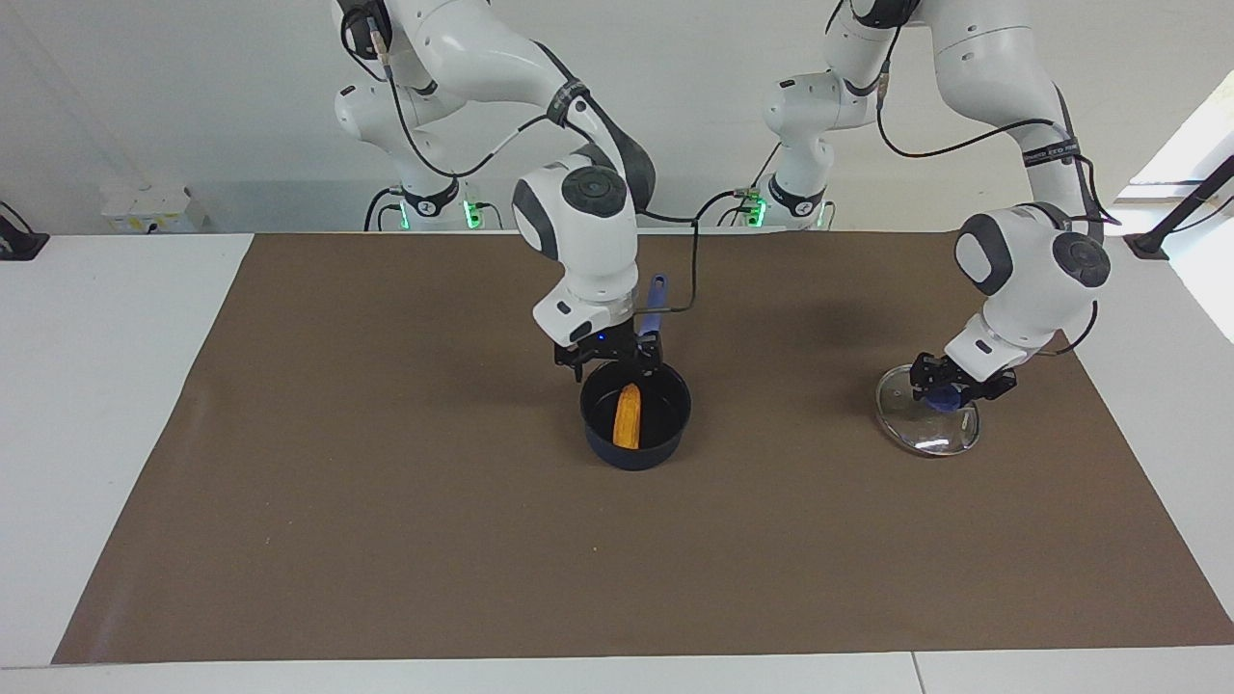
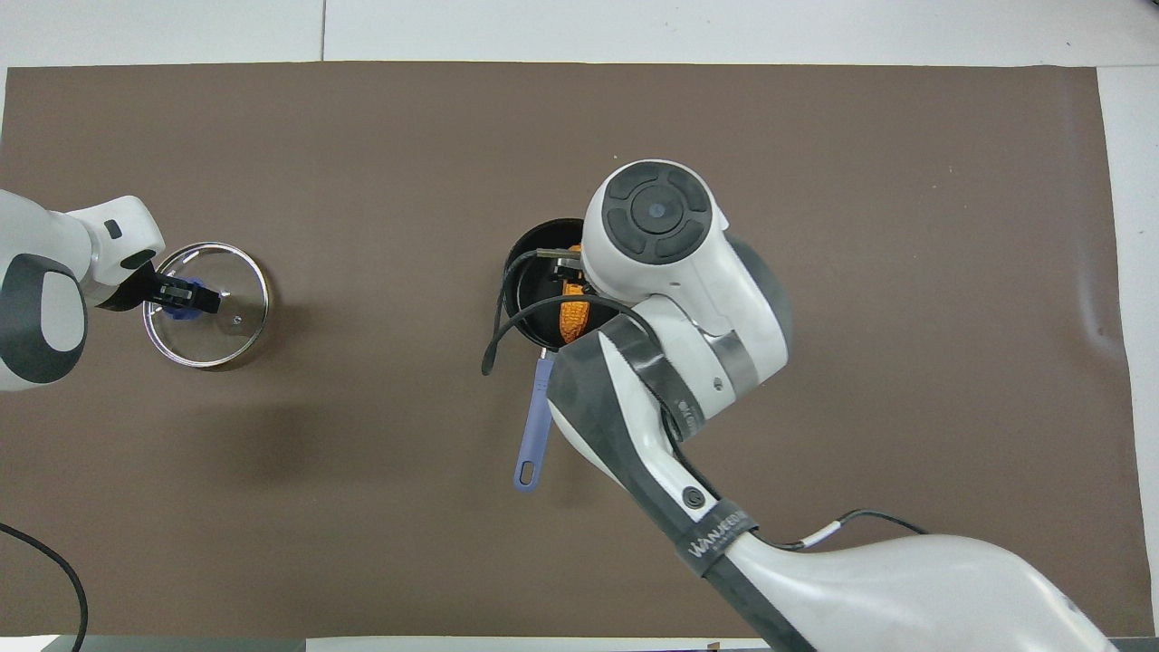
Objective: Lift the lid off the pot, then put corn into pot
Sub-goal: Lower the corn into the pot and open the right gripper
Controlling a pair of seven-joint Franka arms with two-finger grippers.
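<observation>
Right gripper (image 1: 609, 355), reaching from the right arm, hangs directly over the pot's rim on the robots' side, just above the opening. Its fingers stand apart and hold nothing. Beneath it the corn (image 1: 628, 415) lies inside the pot (image 1: 636, 414), resting on the black floor with one end pointing toward the robots; in the overhead view the arm hides most of the pot, and only a strip of corn (image 2: 574, 314) shows. The pot's blue handle (image 2: 535, 420) points toward the robots. The pot stands near the middle of the brown mat (image 1: 386, 482).

Left gripper (image 1: 950, 384) sits low at the left arm's end of the table, on the blue knob of the lid (image 1: 927, 422), which appears to lie flat on the mat, well apart from the pot. Whether these fingers are clamped on the knob or loosened cannot be told.

Step in hand, as judged: both stages look complete, lid off and corn in the pot. The next move calls only for lifting the right gripper straight up, clear of the rim and handle, without nudging the pot.
</observation>
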